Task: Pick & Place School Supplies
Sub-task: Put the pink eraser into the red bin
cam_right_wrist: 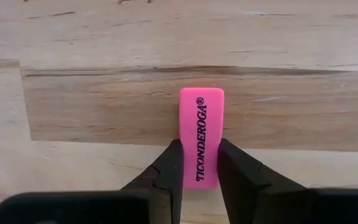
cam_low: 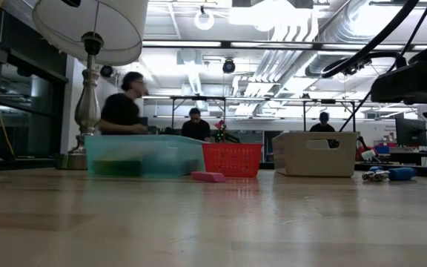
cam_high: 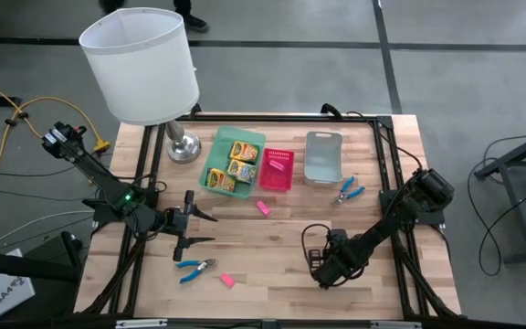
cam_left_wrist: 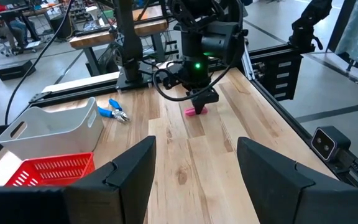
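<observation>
Pinched between the two dark fingers of the right gripper (cam_right_wrist: 199, 163) is a pink eraser (cam_right_wrist: 202, 137), lying flat on the wooden table (cam_high: 272, 265) near its front edge, right of centre. The jaws stand narrow, one finger on each long side of the block.

Step in hand, by judgement: the grasp is made and the eraser is not yet lifted. The next move calls for a straight lift, then a carry to the trays at the back of the table. The pink tray (cam_high: 278, 171) is the likely target, though the frames do not confirm it.

The left gripper (cam_high: 193, 222) hovers over the left half of the table with its fingers partly open, holding nothing.

Count of items:
- Crayon boxes (cam_high: 233, 165): three, all in the green tray (cam_high: 210, 158).
- Erasers: three on the table, the gripped one, one (cam_high: 264, 207) in front of the pink tray, one (cam_high: 227, 280) near the front edge.
- Blue-handled tools: two, one (cam_high: 194, 268) at front left, one (cam_high: 347, 190) beside the grey tray (cam_high: 323, 157).
</observation>
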`<state>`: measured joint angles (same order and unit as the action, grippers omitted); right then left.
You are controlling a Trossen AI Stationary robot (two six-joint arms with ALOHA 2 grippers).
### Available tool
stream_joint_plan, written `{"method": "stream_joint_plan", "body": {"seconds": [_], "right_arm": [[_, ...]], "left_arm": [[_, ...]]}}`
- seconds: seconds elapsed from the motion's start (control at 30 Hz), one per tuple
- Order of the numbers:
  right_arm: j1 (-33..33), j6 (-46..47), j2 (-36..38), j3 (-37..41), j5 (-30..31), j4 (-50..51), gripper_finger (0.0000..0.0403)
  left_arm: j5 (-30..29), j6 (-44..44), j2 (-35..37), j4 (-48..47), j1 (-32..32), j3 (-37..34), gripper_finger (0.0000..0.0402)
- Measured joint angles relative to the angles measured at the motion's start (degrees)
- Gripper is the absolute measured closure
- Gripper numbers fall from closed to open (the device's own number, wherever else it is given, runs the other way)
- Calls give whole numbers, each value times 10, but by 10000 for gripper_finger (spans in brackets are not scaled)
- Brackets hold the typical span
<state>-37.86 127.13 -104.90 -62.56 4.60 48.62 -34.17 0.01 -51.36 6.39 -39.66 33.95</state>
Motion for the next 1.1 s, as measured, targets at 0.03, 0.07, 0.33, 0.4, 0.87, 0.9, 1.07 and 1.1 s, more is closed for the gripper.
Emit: {"method": "stream_joint_plan", "body": {"seconds": [0.03, 0.07, 0.33, 0.4, 0.87, 0.9, 1.07, 1.1], "right_arm": [[2, -5, 2, 1, 0, 1, 330], [4, -11, 6, 1, 3, 3, 330], [45, -90, 32, 1, 29, 4, 331], [60, -121, 37, 1, 29, 1, 332], [184, -395, 57, -45, 73, -31, 333], [193, -417, 57, -53, 78, -31, 333], [238, -524, 57, -99, 94, -31, 333], [247, -545, 57, -108, 94, -31, 333]], "left_arm": [[0, 0, 0, 0, 0, 0, 183], [0, 0, 0, 0, 0, 0, 183], [0, 0, 0, 0, 0, 0, 183], [0, 0, 0, 0, 0, 0, 183], [0, 0, 0, 0, 0, 0, 183], [1, 0, 0, 0, 0, 0, 183], [1, 0, 0, 0, 0, 0, 183], [1, 0, 0, 0, 0, 0, 183]]}}
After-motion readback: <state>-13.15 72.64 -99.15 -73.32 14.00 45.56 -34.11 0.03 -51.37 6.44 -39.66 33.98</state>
